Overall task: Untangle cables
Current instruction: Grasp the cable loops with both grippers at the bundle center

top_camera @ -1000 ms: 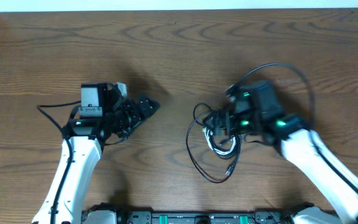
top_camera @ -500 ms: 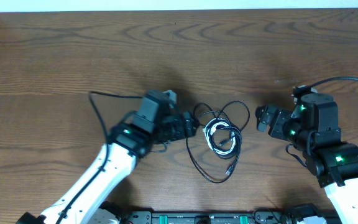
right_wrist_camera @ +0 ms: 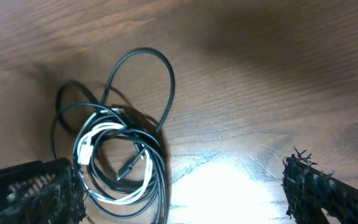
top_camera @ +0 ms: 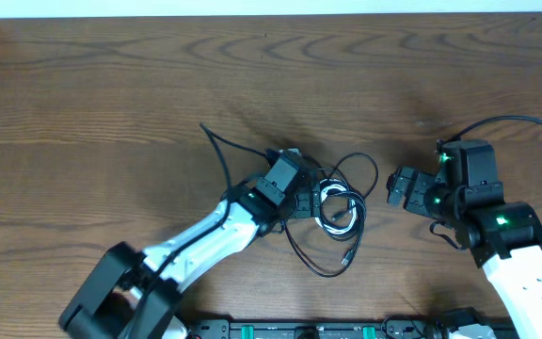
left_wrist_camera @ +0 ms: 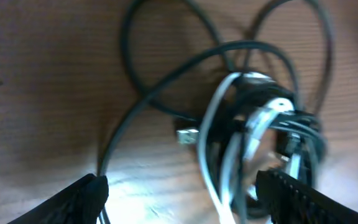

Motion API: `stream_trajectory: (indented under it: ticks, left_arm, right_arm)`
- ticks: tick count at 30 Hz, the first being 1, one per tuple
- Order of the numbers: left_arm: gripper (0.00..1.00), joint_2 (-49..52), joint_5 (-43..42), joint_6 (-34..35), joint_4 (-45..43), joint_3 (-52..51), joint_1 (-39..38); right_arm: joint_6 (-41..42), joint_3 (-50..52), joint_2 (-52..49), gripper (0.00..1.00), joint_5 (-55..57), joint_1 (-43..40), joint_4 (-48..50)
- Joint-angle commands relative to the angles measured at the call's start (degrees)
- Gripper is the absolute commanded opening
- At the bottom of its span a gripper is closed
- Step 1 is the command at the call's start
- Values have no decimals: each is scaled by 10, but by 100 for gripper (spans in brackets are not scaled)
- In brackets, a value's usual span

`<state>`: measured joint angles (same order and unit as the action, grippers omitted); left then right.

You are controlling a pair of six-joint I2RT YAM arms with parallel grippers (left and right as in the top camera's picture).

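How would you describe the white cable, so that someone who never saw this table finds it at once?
Near the middle of the wooden table, black cables lie in a small tangle. The white cable is the small coil inside it, the only pale one; the black ones loop farther out.

- We log the left arm [top_camera: 196, 240] stretched diagonally from the lower left edge toward table centre.
- The left gripper [top_camera: 310, 200] points right; its fingers [left_wrist_camera: 82, 194] sit wide apart in the wrist view.
- The right arm [top_camera: 520, 259] rises bent from the lower right edge.
- The right gripper [top_camera: 395, 185] points left, jaws spread wide, fingers [right_wrist_camera: 319, 186] at the frame's lower corners.
- Both grippers face each other, apart.
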<state>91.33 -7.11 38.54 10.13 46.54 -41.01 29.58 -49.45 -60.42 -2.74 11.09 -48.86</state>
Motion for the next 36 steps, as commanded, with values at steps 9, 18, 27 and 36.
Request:
stream_trajectory:
  ticks: [9, 18, 27, 36]
  left_arm:
    - [73, 58, 19, -1, -48, 6, -49]
    - [7, 74, 50, 44, -28, 6, -39]
    - [7, -14, -10, 2, -21, 6, -6]
    - [7, -171, -126, -56, 5, 6, 26]
  right_arm:
    - [6, -5, -37, 99, 6, -3, -3]
    - [-16, -5, -78, 99, -54, -3, -24]
    - [-147, -5, -121, 99, -219, -3, -19]
    - [-280, -5, -122, 79, -328, -3, 23]
